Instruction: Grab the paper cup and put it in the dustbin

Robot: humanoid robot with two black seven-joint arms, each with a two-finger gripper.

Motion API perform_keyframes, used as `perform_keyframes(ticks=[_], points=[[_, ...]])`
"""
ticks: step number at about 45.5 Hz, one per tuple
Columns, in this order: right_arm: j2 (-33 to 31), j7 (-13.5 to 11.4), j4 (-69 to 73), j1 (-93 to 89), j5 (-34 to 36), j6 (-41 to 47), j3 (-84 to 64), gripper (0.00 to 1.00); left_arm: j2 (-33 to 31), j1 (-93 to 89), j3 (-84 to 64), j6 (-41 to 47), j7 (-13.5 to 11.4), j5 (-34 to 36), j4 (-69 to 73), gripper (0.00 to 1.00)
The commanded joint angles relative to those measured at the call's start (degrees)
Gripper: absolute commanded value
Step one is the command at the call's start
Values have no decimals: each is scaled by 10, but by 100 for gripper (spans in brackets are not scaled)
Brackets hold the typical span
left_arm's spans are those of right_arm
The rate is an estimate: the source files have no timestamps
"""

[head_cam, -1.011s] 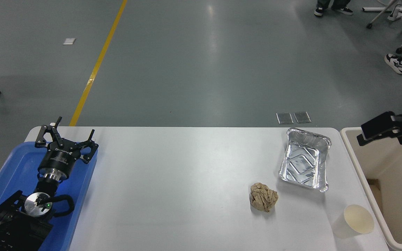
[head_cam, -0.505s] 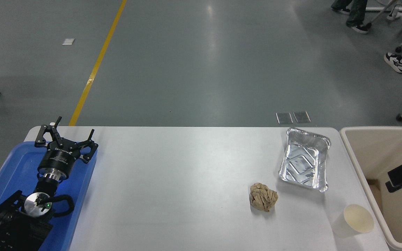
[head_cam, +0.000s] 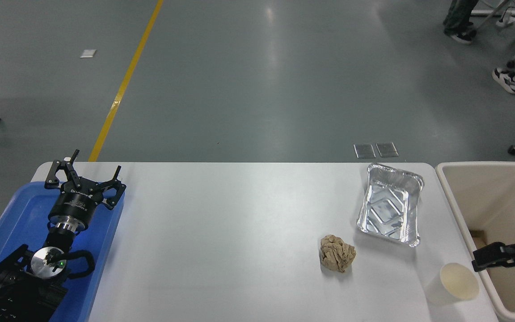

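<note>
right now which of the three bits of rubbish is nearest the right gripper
The paper cup, at the table's right edge beside the right gripper; the paper ball and foil tray lie farther away.

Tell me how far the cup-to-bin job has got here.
Nothing is done yet: the paper cup stands upright on the table, beside the dustbin. The right claw hangs over the bin near the cup. Grasping, lifting and dropping remain. The left claw sits parked.
</note>
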Motion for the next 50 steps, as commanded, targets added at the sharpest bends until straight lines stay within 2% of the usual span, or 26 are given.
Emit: perform_keyframes(ticks=[1,10,16,17,20,22,28,29,31,42,50], points=[[9,-2,-51,-120,-1,-45,61,100,0,-1,0,0,0,0,0,99],[23,-2,-65,-143,1,-58,90,98,0,-1,1,0,0,0,0,99],[33,-2,-75,-156,3,-71,90,86,0,-1,1,0,0,0,0,99],[34,-2,-75,-157,3,-73,90,82,0,-1,1,0,0,0,0,99],[34,-2,-77,-159,4,-74,91,61,0,-1,1,0,0,0,0,99],[35,-2,-78,-161,4,-74,91,52,0,-1,1,0,0,0,0,99],[37,-2,-79,-165,7,-74,91,34,0,-1,1,0,0,0,0,99],[37,-2,-79,-165,7,-74,91,26,0,-1,1,0,0,0,0,99],[38,-2,-79,-165,7,-74,92,0,0,-1,1,0,0,0,0,99],[25,-5,-65,-145,5,-66,86,0,1,-1,4,0,1,0,0,99],[-21,-5,31,-17,1,-57,22,0,1,-2,5,0,1,0,0,99]])
